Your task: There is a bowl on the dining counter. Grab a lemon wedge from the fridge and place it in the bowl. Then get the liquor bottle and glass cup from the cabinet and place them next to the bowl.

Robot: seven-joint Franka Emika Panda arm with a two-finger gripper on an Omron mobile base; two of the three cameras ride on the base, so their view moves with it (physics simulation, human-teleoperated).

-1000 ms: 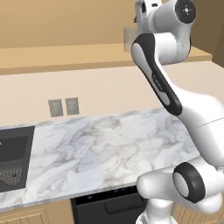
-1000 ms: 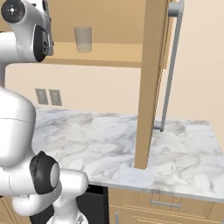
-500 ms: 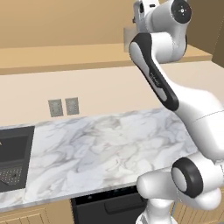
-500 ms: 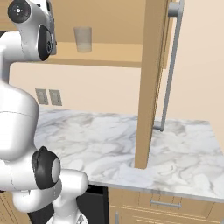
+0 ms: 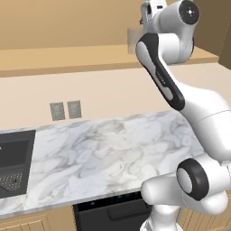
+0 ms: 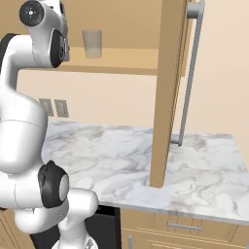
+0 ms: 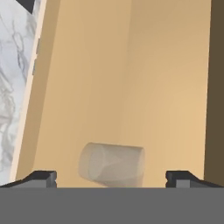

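- Above the marble worktop [image 6: 146, 160], the cabinet [image 6: 126, 29] hangs on the wall, light tan wood, with its door [image 6: 168, 87] swung out edge-on in the right base view and a long metal bar handle [image 6: 189, 73] running down the door's face.
- Below it, the worktop runs wide and veined grey-white, with a dark sink [image 5: 13, 162] at its left end in the left base view and a black appliance front [image 5: 113, 212] under its edge.
- On the beige wall between worktop and cabinet sit two grey outlet plates [image 5: 65, 109], side by side.
- The white arm rises from the base and bends up to the level of the cabinet's shelf [image 6: 121, 63], its dark-capped upper joint close by the shelf's front edge.
- The tool [image 7: 111, 179] is released, its two dark fingertips [image 7: 41, 177] standing wide apart at the bottom of the hand view, touching nothing.
- The glass cup [image 6: 92, 44] stands upright on the shelf, mouth up, long axis vertical, slightly wider at the rim than at the base.
- In the hand view, which is rolled, the cup [image 7: 111, 164] appears lying sideways, ahead of the tool and between the lines of the two fingertips, apart from both.
- In the left base view the cup [image 5: 133, 35] is a faint grey shape just left of the arm's upper link, partly hidden by it.
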